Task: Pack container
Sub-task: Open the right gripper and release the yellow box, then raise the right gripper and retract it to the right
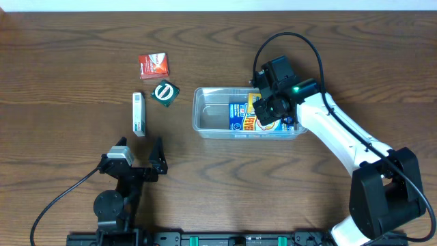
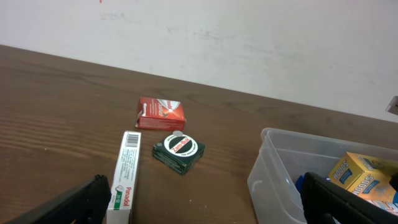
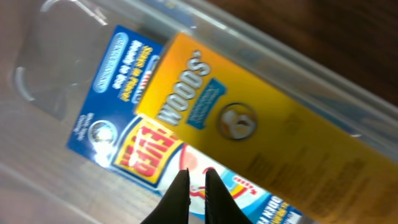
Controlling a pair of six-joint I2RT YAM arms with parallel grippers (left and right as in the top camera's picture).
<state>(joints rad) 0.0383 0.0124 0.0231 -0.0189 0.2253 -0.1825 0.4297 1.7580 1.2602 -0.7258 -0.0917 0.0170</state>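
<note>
The clear plastic container point(image 1: 199, 116) stands right of centre; it also shows in the left wrist view point(image 2: 273, 168) and the right wrist view point(image 3: 37, 81). Inside it a yellow Woods box point(image 1: 254, 102) point(image 3: 249, 118) lies partly over a blue box point(image 1: 239, 116) point(image 3: 118, 124). My right gripper point(image 1: 270, 113) point(image 3: 197, 174) is shut and empty, just above the blue box inside the container. My left gripper point(image 1: 140, 160) point(image 2: 205, 205) is open and empty near the front left.
Left of the container lie a red box point(image 1: 153, 65) point(image 2: 160, 113), a dark green box point(image 1: 164, 92) point(image 2: 179, 152) and a white Panadol box point(image 1: 138, 113) point(image 2: 126, 177). The Panadol box is close to my left gripper's left finger.
</note>
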